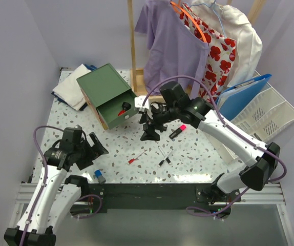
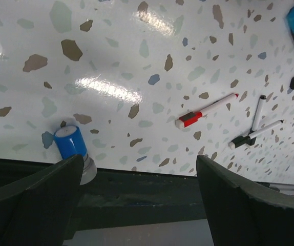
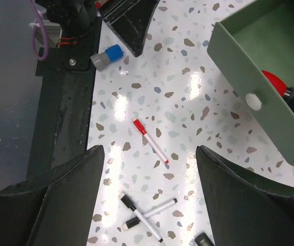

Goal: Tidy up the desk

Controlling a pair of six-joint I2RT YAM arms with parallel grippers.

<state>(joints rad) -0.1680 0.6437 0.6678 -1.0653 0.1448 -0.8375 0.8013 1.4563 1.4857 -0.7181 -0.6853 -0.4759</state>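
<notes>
Item: desk (image 1: 198, 169), large flat white tabletop with multicoloured terrazzo speckles

Location: spread beneath both arms, black bar along its near edge; both wrist views were filled by it.

Hazards noted:
- The small grey cylinder with blue cap (image 2: 70, 143) was found just beside the front bar; a nudge from the left end effector (image 2: 139, 174) could send it over the edge.
- The slim white marker with red cap (image 3: 149, 138) could roll away under an off-centre pinch.
- The two crossed white markers with black caps (image 3: 144, 212) could be taken up together.

End effectors: left spread wide, nothing held; right end effector (image 3: 149, 154) spread above the red-capped marker, nothing held.

Appearance: glossy surface, glare patches recorded, loose items scattered
</notes>
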